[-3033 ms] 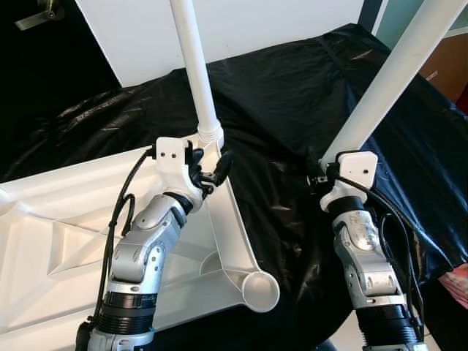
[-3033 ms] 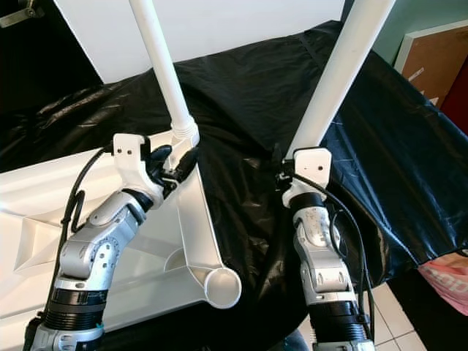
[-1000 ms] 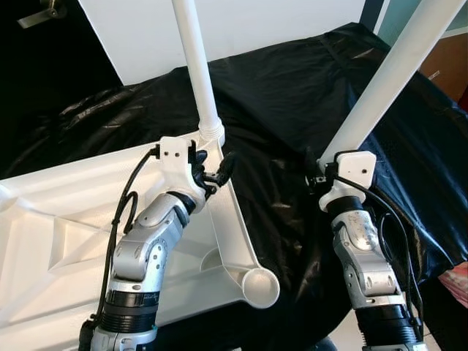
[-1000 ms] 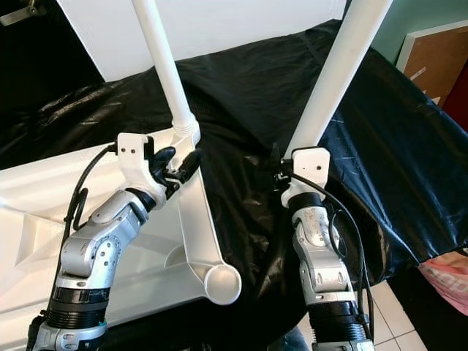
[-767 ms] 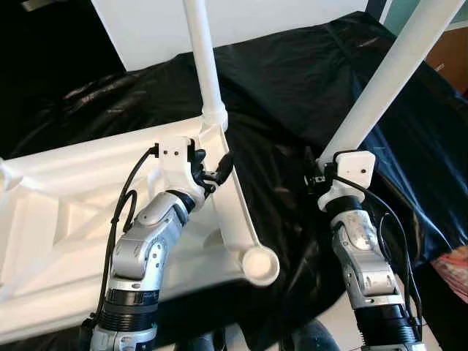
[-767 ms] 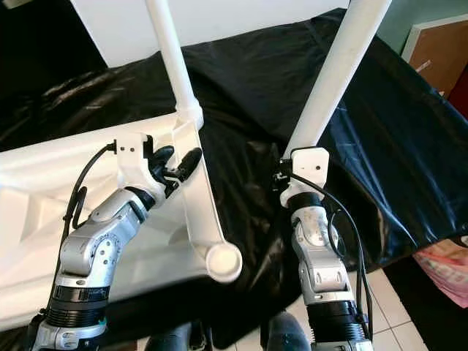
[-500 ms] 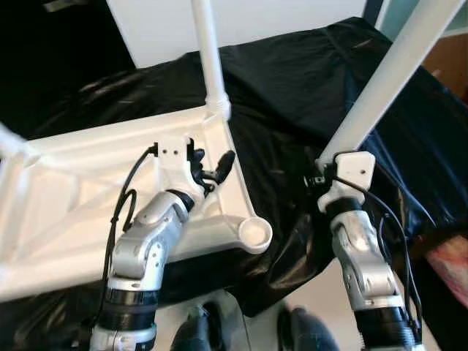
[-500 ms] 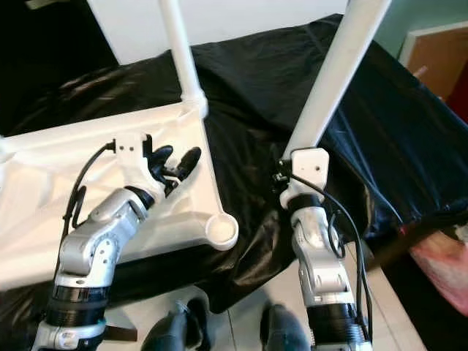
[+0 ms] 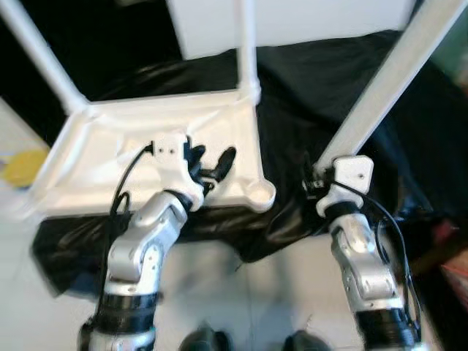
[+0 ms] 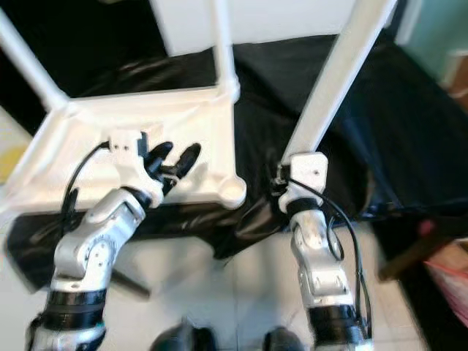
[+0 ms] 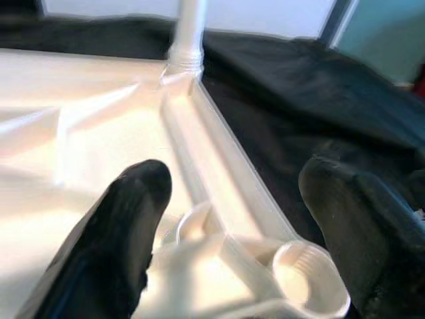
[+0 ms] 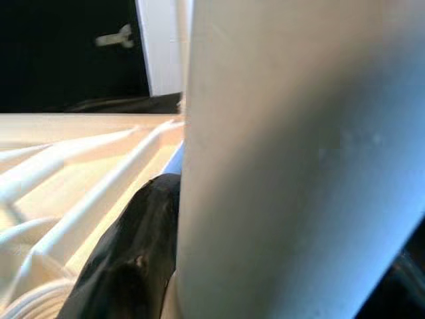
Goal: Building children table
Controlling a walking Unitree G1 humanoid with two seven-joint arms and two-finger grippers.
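Tabletop: the white plastic tabletop (image 9: 110, 157) lies underside up on a black sheet (image 9: 322, 88), left of centre in the head views; two legs already stand from its far corners.
Open socket: the round empty socket (image 9: 261, 194) sits at the near right corner, low centre of the frame, just beside the sheet's edge.
Loose leg: a long white tube, the loose leg (image 9: 387, 84), slants from centre right up to the upper right corner.
Right gripper: the right gripper (image 10: 281, 175) is closed around the lower end of the loose leg; in the wrist view a black finger (image 12: 129, 266) presses against the tube.
Left gripper: the left gripper (image 9: 208, 162) hovers above the tabletop near the socket, fingers spread wide, holding nothing.
Handling: the leg looks light, stiff and smooth, so probably slippery; held so near one end it may swing and twist in the grip.
Where to hold: the tabletop's raised rim (image 11: 226, 179) by the socket seems the best place to steady it, as the thin moulding may flex or slide on the sheet.
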